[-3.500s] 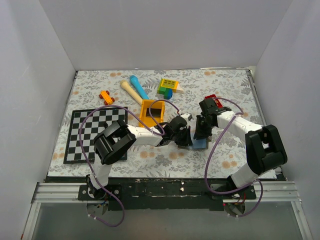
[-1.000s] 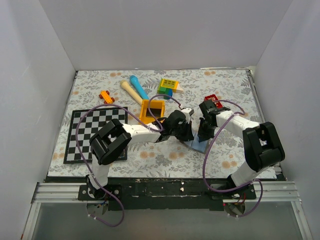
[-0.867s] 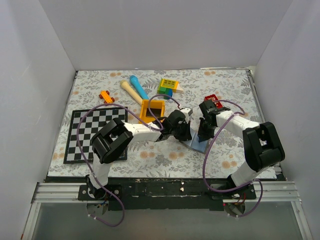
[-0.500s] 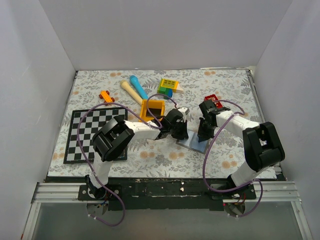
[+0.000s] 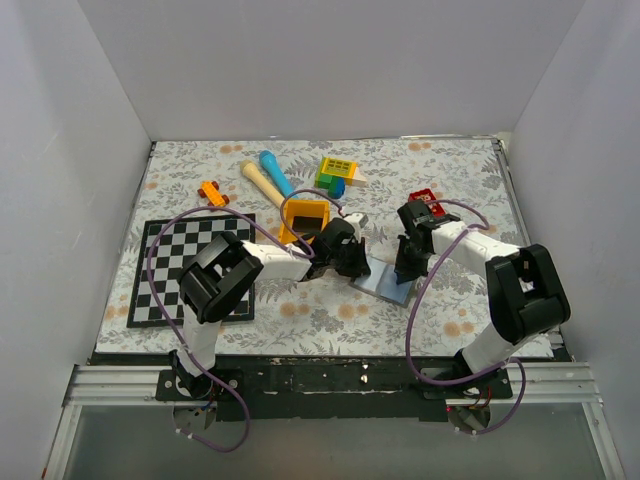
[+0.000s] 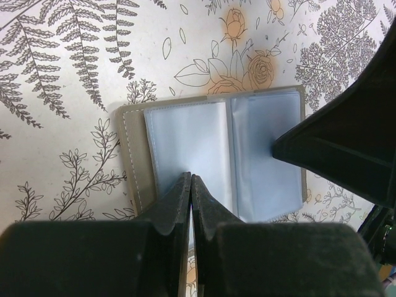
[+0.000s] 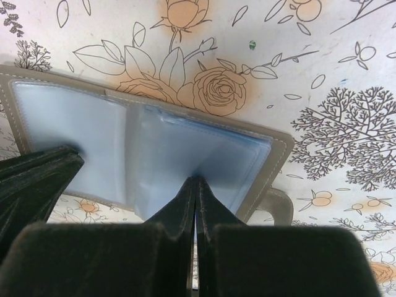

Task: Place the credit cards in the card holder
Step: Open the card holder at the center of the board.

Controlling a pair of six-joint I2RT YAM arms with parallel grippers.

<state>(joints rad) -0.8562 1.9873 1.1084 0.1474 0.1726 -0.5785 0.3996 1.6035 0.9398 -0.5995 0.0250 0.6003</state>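
Observation:
The grey card holder [image 5: 385, 282] lies open and flat on the flowered table, pale blue pockets up. My left gripper [image 5: 353, 262] is shut, with its tips over the holder's left pocket [image 6: 185, 142]. My right gripper [image 5: 404, 268] is shut, with its tips pressed on the right pocket [image 7: 179, 148]. The snap tab [image 7: 276, 207] sticks out at the holder's edge. Nothing shows between either pair of jaws. The left wrist view shows a right finger [image 6: 337, 154], and the right wrist view shows a left finger [image 7: 31, 179]. No black credit card is in view.
An orange tray [image 5: 292, 222] stands just behind the left gripper. A red block [image 5: 424, 198] lies behind the right arm. A checkerboard [image 5: 160, 262] is at the left. Blue [image 5: 277, 172] and wooden [image 5: 258, 181] cylinders, a green-yellow block [image 5: 337, 172] and an orange toy [image 5: 212, 192] lie at the back.
My left gripper has drawn back to the left, toward the orange tray. The card holder now lies spread open and more exposed. The right gripper has barely moved.

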